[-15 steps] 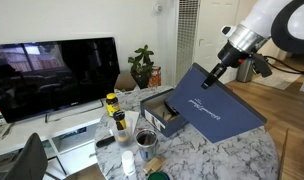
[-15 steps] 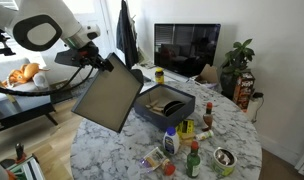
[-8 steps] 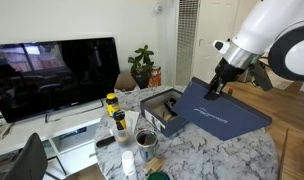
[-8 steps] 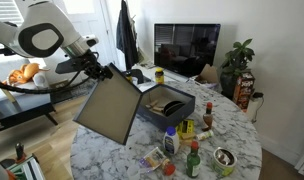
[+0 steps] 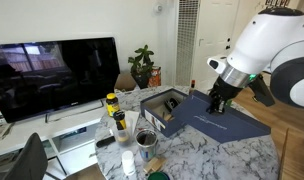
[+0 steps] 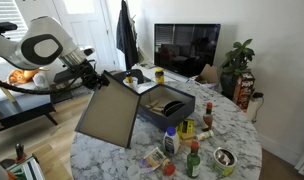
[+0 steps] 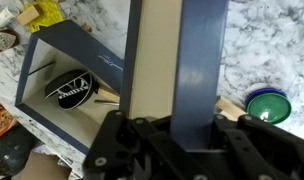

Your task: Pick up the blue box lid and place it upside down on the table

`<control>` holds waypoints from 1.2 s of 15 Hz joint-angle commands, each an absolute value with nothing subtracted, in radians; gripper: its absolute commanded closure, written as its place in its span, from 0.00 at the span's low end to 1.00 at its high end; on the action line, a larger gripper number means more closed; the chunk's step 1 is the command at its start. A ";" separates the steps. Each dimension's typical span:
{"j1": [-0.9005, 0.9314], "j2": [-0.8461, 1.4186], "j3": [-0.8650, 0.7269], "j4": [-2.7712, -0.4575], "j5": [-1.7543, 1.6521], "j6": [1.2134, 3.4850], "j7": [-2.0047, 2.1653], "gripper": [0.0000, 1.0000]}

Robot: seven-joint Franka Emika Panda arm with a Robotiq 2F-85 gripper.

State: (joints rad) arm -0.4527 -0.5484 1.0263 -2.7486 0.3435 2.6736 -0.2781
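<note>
My gripper [image 5: 218,100] is shut on the edge of the blue box lid [image 5: 224,120], a flat navy rectangle that slopes down over the marble table [image 5: 237,158]. In an exterior view the lid's brown-grey inside [image 6: 110,116] faces the camera, with the gripper [image 6: 100,80] at its top edge. In the wrist view the lid's navy wall [image 7: 199,60] runs up from between the fingers [image 7: 184,135], with its pale inside [image 7: 152,55] beside it. The open navy box base [image 5: 164,112] stands next to the lid and holds a dark object [image 7: 74,88].
Bottles, a metal can [image 5: 146,140] and packets stand on the table's near side. A green lid [image 7: 266,104] lies on the marble by the gripper. A TV [image 5: 52,75] on a low white stand and a potted plant [image 5: 143,66] are behind.
The arm has lowered the lid, still steeply tilted, bringing it down close over the table beside the box base. The grip has stayed shut.
</note>
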 commanded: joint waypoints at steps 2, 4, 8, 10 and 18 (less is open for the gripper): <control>-0.501 -0.543 1.110 -2.748 0.317 2.656 -0.284 1.00; -0.483 -0.532 1.093 -2.748 0.332 2.651 -0.318 1.00; -0.476 -0.524 1.093 -2.748 0.330 2.600 -0.362 0.87; -0.474 -0.516 1.097 -2.746 0.333 2.575 -0.383 0.86; -0.473 -0.498 1.101 -2.747 0.337 2.525 -0.427 0.24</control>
